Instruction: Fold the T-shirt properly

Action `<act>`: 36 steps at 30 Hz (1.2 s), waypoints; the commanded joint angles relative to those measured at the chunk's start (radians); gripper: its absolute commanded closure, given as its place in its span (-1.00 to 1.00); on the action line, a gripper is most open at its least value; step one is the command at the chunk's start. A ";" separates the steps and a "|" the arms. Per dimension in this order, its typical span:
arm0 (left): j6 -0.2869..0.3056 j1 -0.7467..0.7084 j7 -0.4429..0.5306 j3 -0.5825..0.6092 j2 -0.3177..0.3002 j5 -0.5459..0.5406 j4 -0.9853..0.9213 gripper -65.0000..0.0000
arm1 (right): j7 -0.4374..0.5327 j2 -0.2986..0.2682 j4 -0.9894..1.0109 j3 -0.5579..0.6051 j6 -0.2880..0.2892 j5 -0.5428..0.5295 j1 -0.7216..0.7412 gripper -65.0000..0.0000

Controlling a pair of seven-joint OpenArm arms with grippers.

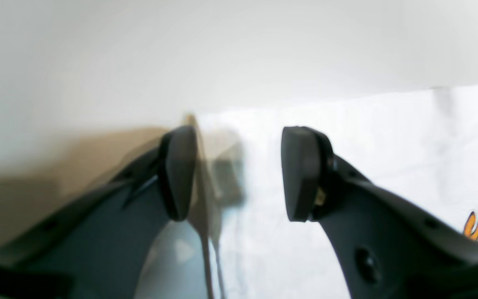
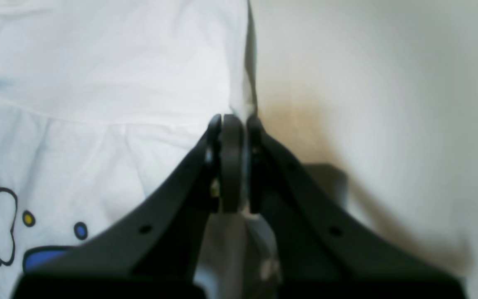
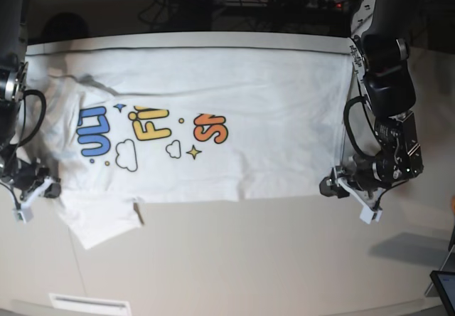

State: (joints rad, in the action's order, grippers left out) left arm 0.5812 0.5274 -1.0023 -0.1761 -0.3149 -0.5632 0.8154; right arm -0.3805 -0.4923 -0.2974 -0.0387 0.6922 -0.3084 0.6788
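- counter (image 3: 234, 259): pale, carries everything.
- T-shirt (image 3: 234, 95): partly folded, print up, lying between the two claws; one sleeve hangs off near the right claw.
- left claw (image 1: 239, 174): jaws wide apart, gripping nothing, right at the shirt's edge.
- right claw (image 2: 232, 162): jaws pinched together on the T-shirt's edge fold.

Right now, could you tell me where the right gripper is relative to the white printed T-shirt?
In the base view, the right gripper sits at the image's left, at the white printed T-shirt's sleeve end near the blue letters; the right wrist view shows it shut on the fabric edge.
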 commanded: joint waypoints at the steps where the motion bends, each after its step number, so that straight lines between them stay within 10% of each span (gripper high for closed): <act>1: 0.004 0.041 0.001 -0.001 -0.011 -0.002 0.005 -0.04 | -0.013 -0.015 -0.012 0.001 0.006 0.024 0.019 0.99; 20: 0.003 0.036 0.004 0.011 0.020 -0.001 -0.004 0.02 | -0.010 0.013 -0.012 -0.005 0.006 0.133 0.014 0.99; 29: 0.004 0.041 0.007 0.011 0.052 0.110 -0.061 0.96 | -0.012 0.013 -0.012 -0.007 0.006 0.133 0.012 0.99; 36: 0.004 0.027 0.061 -0.001 0.053 0.154 -0.054 1.00 | -0.008 0.013 -0.013 -0.008 0.006 0.133 0.008 0.99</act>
State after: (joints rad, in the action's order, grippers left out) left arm 0.5930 0.5442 -0.9028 -0.1783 -0.2501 -0.4465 0.7555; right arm -0.3443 -0.4736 -0.3077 -0.0463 0.6987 -0.2066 0.6785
